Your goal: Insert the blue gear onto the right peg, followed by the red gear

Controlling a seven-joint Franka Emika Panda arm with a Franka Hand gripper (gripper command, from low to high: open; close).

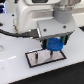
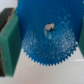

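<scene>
Hand pinches blue gear flat, poised just above plate, its right peg visible beneath.

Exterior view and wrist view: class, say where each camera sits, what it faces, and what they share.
Exterior view: off the arm, looking down at the grey plate; arm and pincer show.
Wrist view: on the wrist, looking along the pincer; a green finger pad shows.
Shared: the blue gear, held by the pincer.
</scene>
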